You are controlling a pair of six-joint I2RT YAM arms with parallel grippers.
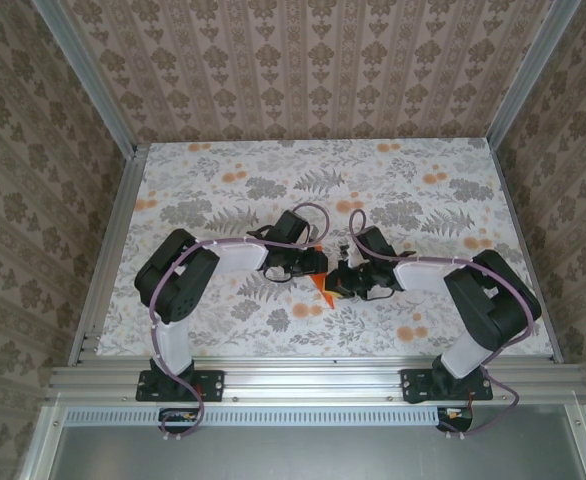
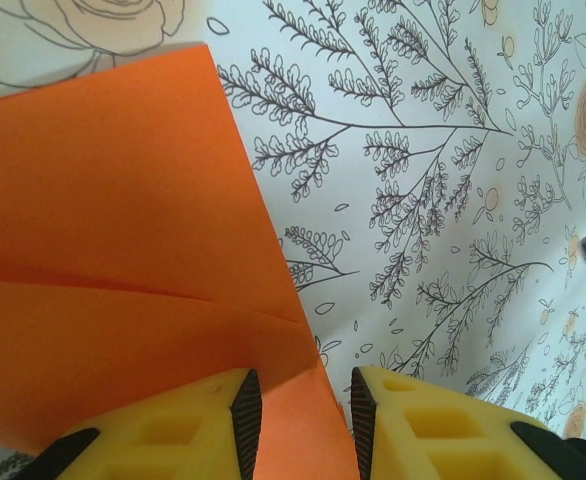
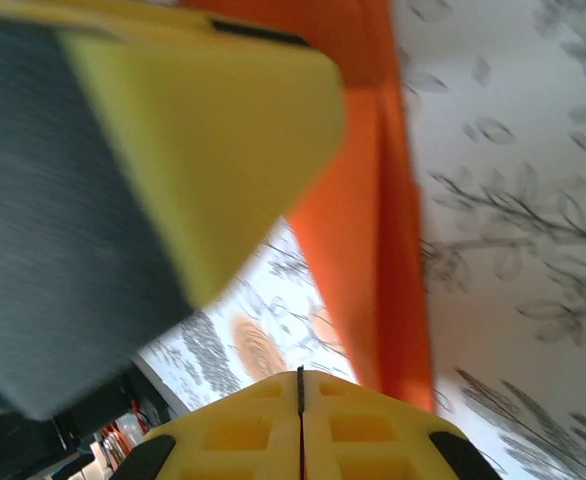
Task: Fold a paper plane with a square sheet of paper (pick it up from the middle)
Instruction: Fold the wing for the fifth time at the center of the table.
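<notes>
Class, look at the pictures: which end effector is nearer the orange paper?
Left. The left end effector straddles the orange paper, which runs through its gap; the right end effector, shut, sits just beside the paper's edge.

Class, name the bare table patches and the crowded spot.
Free: far strip of the table, along the back wall. Crowded: the centre, where left gripper and right gripper meet at the orange paper.

A table is lying under a pale covering printed with grey ferns and orange flowers. Walls papered in a beige damask pattern are closing it in on three sides, and a metal rail is running along its near edge.
</notes>
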